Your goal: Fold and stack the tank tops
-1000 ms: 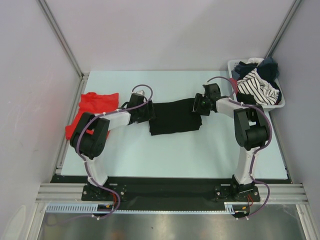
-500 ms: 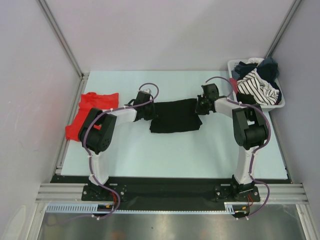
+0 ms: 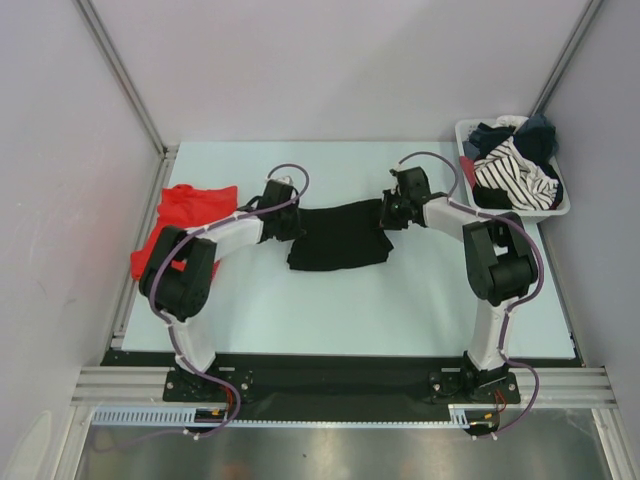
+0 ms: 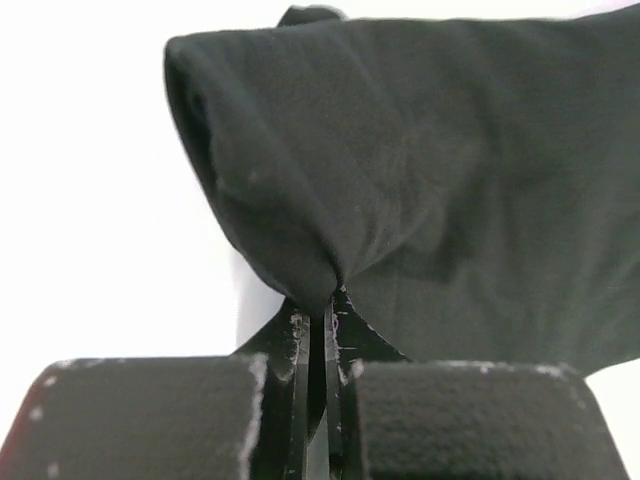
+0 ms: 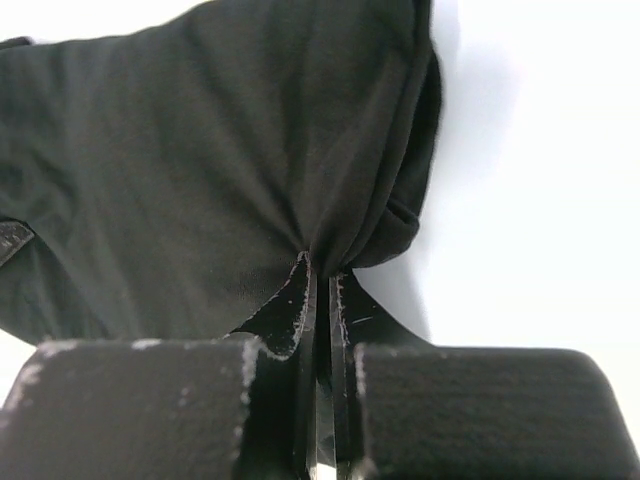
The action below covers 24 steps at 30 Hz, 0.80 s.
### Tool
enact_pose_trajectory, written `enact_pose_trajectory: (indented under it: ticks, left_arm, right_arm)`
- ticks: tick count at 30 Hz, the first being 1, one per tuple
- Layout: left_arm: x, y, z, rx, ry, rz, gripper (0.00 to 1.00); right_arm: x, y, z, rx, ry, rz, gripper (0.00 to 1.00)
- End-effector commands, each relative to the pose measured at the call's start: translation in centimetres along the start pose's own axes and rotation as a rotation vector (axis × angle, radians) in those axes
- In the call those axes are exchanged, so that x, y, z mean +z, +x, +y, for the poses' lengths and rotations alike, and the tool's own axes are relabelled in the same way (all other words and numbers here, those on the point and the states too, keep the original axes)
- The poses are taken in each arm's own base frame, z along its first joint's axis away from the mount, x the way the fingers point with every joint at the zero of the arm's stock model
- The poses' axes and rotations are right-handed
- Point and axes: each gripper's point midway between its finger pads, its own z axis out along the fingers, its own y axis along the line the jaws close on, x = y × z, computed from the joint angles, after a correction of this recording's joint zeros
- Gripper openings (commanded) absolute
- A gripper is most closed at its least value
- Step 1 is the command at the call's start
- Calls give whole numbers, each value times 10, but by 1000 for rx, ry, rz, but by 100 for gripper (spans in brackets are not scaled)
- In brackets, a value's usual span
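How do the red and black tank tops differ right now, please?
The red tank top lies at the table's left edge, the black tank top mid-table. The red one is untouched; the black one is pinched by the left end effector and the right end effector. Both are plain fabric.

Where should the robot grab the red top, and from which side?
Probably the far edge of the red tank top, coming straight down from above. It lies flat and rumpled on the table, its edge free there, while the left arm covers its near part.
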Motion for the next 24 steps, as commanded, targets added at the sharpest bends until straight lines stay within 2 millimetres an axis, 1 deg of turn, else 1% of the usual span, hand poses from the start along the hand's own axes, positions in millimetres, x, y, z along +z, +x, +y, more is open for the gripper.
enact_pose_trajectory:
  ticks: [1, 3, 4, 5, 7, 8, 9, 10, 12, 13, 14, 15, 17, 18, 19, 20, 21, 22, 23, 24]
  left_arm:
    - [-41, -29, -6, 28, 11, -88, 0]
    - [-48, -30, -4, 31, 9, -92, 0]
    - [-56, -31, -6, 32, 20, -102, 0]
    - [-58, -26, -3, 33, 20, -95, 0]
    - [-63, -25, -4, 31, 33, -107, 0]
    - [-60, -15, 2, 27, 22, -87, 0]
    - [-59, -12, 4, 26, 22, -83, 0]
    - [-54, -6, 7, 24, 20, -63, 0]
    - [-46, 8, 13, 21, 9, -27, 0]
    - [-43, 13, 14, 17, 15, -18, 0]
    - [-37, 22, 19, 14, 6, 5, 0]
    - [-35, 26, 21, 11, 5, 12, 0]
    - [-31, 32, 25, 6, -2, 20, 2]
    - [-29, 34, 27, 5, -9, 25, 6]
    - [-29, 33, 27, 7, -12, 25, 10]
    - [-29, 35, 30, 5, -23, 25, 29]
    - [-30, 34, 31, 5, -28, 21, 42]
    - [-31, 33, 32, 1, -32, 15, 52]
    - [-32, 33, 34, 1, -43, 5, 69]
    - [-36, 30, 33, 3, -42, -9, 75]
  right_arm:
    - [-30, -26, 45, -43, -115, -74, 0]
    - [-34, -29, 49, -40, -127, -78, 0]
    - [-38, -30, 52, -44, -135, -82, 0]
    - [-39, -29, 52, -42, -134, -78, 0]
    - [-40, -26, 50, -37, -125, -72, 0]
    - [-40, -22, 47, -29, -110, -60, 0]
    - [-38, -19, 45, -25, -104, -51, 0]
    - [-36, -15, 43, -20, -101, -40, 0]
    - [-32, -3, 36, -12, -84, -23, 4]
    - [-31, 1, 33, -9, -73, -16, 8]
    - [-27, 8, 29, -6, -60, -6, 10]
    - [-25, 11, 27, -5, -51, -1, 13]
    - [-23, 17, 21, -3, -28, 11, 22]
    - [-23, 20, 17, -1, -14, 14, 28]
    - [-23, 20, 16, -4, -3, 12, 39]
    - [-24, 20, 10, -1, 31, 8, 44]
    - [-25, 17, 8, -3, 45, 2, 49]
    - [-26, 16, 6, -8, 57, -2, 60]
    - [-26, 14, 3, -14, 77, -10, 65]
    - [-26, 12, 3, -18, 84, -15, 70]
